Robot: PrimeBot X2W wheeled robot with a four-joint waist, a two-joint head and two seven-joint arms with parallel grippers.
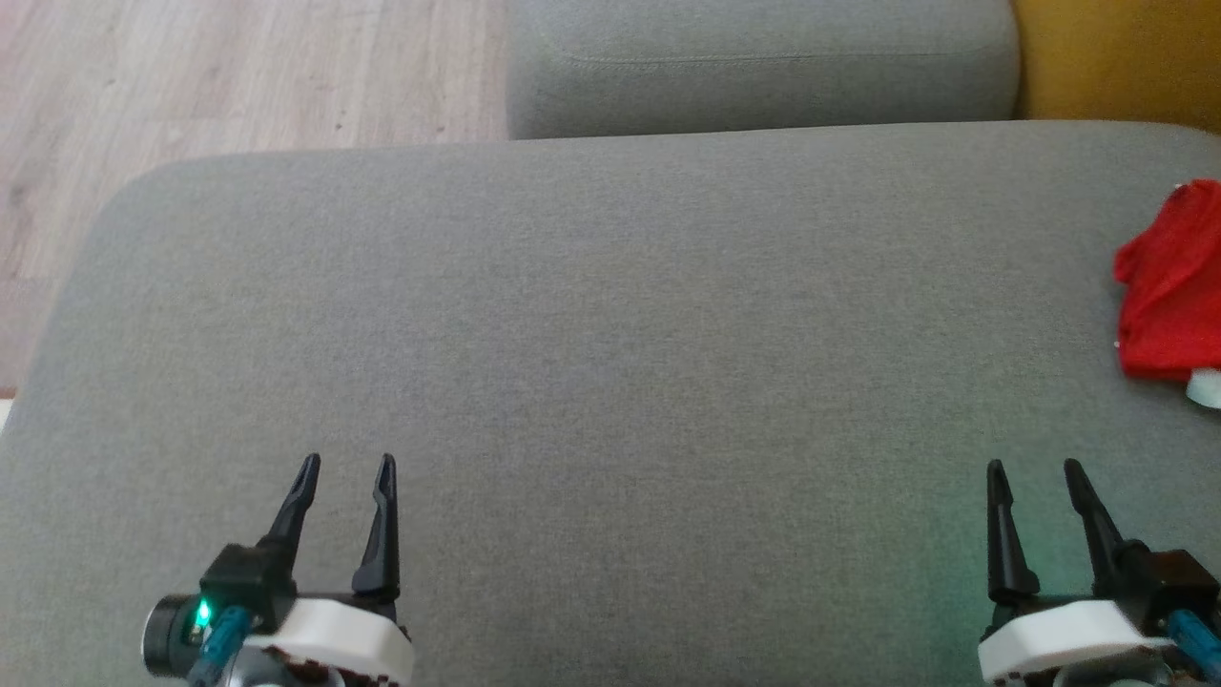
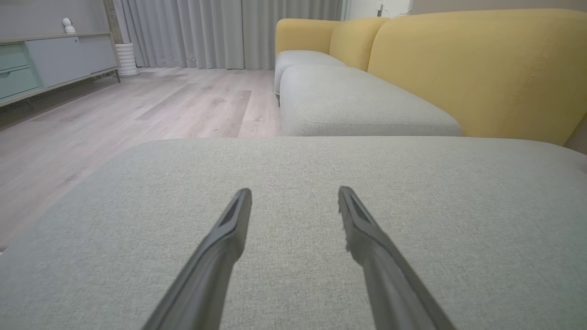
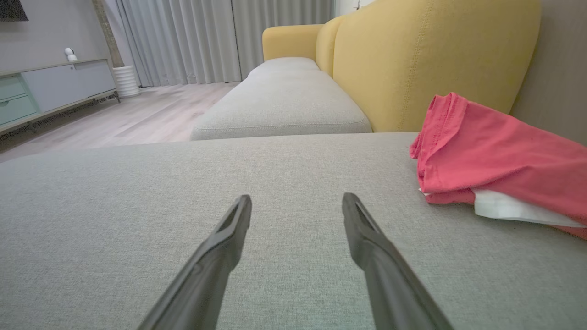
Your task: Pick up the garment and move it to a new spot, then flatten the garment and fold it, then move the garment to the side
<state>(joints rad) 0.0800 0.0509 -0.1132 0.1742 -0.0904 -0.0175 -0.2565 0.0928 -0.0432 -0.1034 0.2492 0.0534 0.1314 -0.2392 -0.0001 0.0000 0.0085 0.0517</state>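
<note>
Noted open, empty: left claw (image 1: 348, 460), right claw (image 1: 1034, 466), above grey seat cushion (image 1: 610, 334). Bunched red garment (image 1: 1171, 286) seen far right on cushion, well apart from left claw. Risk judged: only top layer pinched, or white fabric (image 3: 513, 208) beneath snagged along.

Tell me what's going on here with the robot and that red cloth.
Nothing is being handled right now. The left gripper and right gripper are both open and empty over the grey cushion. The red garment lies loosely bunched at the cushion's far right, ahead of the right gripper and apart from it, with something white peeking out beneath it.
</note>
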